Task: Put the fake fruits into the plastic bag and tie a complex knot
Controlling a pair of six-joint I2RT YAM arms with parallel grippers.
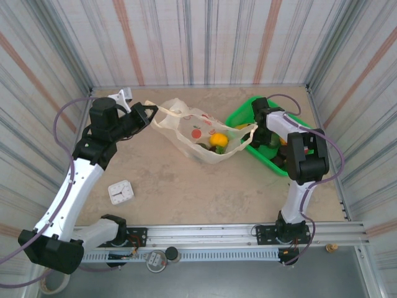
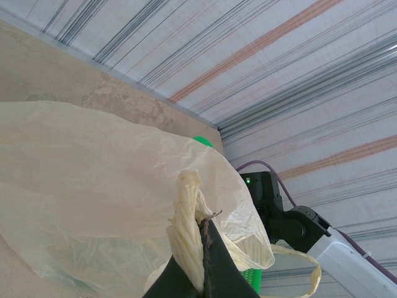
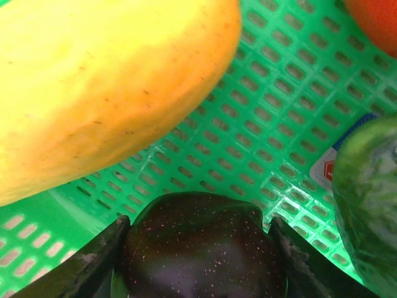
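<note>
The cream-yellow plastic bag [image 1: 197, 131] lies open at mid-table, with a yellow-orange fake fruit [image 1: 218, 140] inside. My left gripper [image 1: 147, 113] is shut on the bag's bunched handle strip [image 2: 186, 226] and holds that side up. In the left wrist view the left gripper [image 2: 201, 261] pinches the strip, and the bag's film [image 2: 93, 174] spreads out beyond. My right gripper [image 1: 275, 144] reaches down into the green basket [image 1: 239, 115]. There the right gripper [image 3: 198, 226] has both fingers pressed against a dark purple fruit [image 3: 201, 254]. No knot is visible.
Around the purple fruit in the basket [image 3: 273, 124] lie a large yellow fruit [image 3: 105, 81], a green fruit [image 3: 372, 198] and a red-orange one [image 3: 378, 18]. A small white clock [image 1: 120, 192] sits on the table near the left arm. Striped walls close in the table on three sides.
</note>
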